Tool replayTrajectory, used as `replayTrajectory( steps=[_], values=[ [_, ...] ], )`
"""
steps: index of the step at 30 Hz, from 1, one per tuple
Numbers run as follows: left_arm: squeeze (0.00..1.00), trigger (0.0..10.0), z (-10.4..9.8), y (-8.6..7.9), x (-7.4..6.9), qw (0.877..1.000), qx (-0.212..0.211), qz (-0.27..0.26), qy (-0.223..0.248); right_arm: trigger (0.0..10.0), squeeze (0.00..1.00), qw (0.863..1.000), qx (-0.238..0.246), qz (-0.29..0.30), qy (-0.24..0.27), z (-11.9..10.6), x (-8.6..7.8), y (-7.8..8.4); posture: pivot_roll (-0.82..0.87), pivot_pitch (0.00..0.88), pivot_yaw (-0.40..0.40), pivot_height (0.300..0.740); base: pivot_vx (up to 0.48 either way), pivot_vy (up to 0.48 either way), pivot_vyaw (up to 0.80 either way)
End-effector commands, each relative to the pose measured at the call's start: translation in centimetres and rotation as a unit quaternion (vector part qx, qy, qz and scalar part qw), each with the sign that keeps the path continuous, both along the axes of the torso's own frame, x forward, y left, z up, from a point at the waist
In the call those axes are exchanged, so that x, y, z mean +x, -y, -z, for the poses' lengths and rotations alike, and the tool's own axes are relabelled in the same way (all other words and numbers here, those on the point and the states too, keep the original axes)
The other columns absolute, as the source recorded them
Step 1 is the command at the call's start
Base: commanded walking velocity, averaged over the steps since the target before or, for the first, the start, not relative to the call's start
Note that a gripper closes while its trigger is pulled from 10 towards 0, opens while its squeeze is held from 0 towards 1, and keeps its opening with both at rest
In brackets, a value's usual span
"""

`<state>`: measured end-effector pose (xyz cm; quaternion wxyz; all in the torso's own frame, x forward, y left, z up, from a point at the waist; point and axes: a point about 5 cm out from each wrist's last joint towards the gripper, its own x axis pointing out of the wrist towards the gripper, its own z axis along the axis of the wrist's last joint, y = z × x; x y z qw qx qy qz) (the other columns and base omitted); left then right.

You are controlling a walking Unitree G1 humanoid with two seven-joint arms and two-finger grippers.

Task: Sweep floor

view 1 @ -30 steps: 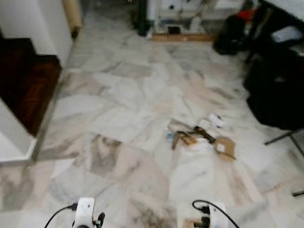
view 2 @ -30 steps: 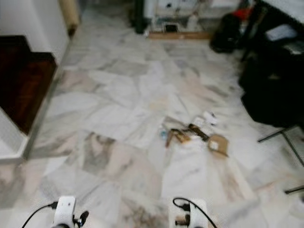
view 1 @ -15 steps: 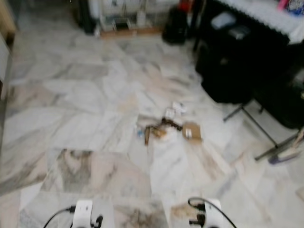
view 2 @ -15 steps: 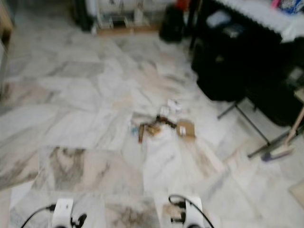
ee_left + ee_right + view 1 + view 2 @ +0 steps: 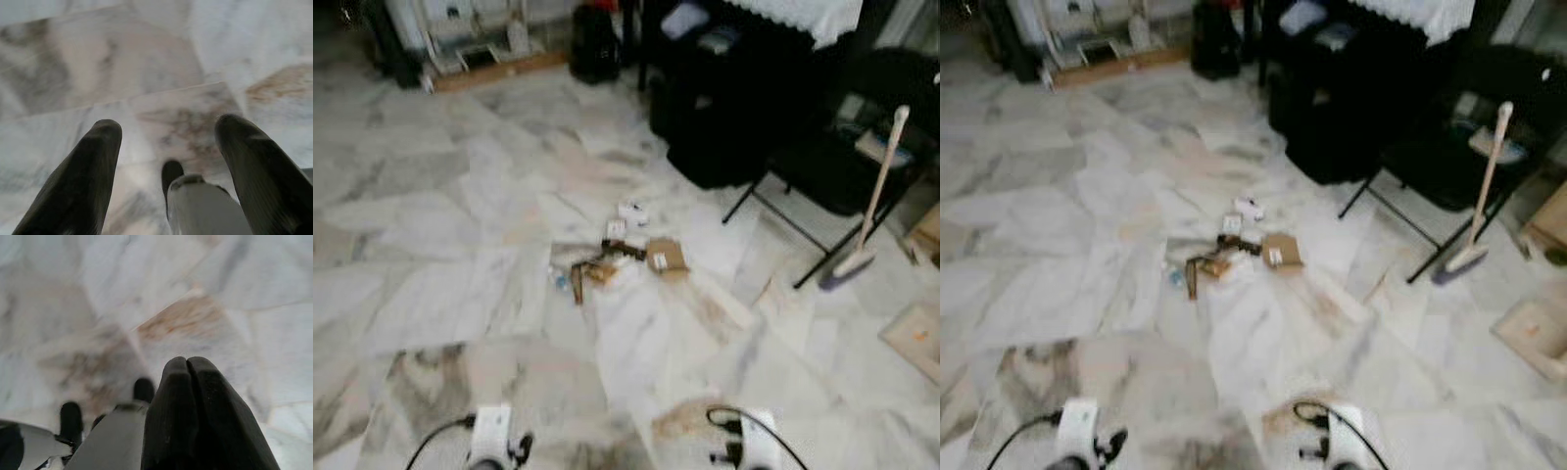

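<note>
— How do the end effectors stand?

— The left end effector (image 5: 166, 147) hangs over the marble floor (image 5: 460, 225) with its fingers (image 5: 83, 181) spread wide, released. The right end effector (image 5: 188, 363) has both fingers pressed together, clenched on nothing.

— And the mess?

— A small pile of litter (image 5: 617, 257), a cardboard scrap (image 5: 666, 257) among it, lies on the floor ahead of the robot. The broom (image 5: 871, 201) leans against a black folding chair (image 5: 822, 166) to the robot's right, well apart from both arms. Black furniture (image 5: 724, 98) stands beyond the litter.
</note>
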<state>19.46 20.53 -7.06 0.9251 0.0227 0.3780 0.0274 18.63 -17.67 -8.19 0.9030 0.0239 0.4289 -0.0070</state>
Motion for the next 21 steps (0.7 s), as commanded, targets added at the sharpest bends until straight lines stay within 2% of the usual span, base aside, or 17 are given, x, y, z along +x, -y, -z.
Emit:
replayTrajectory(
  steps=[1, 9, 21],
  values=[
    [0.0, 10.0, 0.52, -0.22, -0.95, 1.0, -0.002, -0.005, -0.02, 10.0, 0.0, 1.0, 0.006, 0.004, -0.011, 0.36, -0.64, -0.31, 0.07, 0.097, -0.031, 0.74, 0.0, 0.0, -0.69],
    [0.0, 10.0, 0.63, -0.05, -1.0, 1.0, 0.0, 0.007, -0.031, 10.0, 0.0, 1.0, 0.003, 0.002, -0.012, 0.39, -0.71, -0.3, 0.07, 0.082, -0.027, 0.74, 0.0, 0.0, -0.65],
    [0.0, 10.0, 0.67, 0.01, -1.03, 0.999, -0.003, 0.007, -0.033, 10.0, 0.0, 1.0, -0.003, 0.002, -0.017, 0.45, -0.82, -0.27, 0.07, 0.087, -0.027, 0.74, 0.0, 0.0, -0.47]
  ],
)
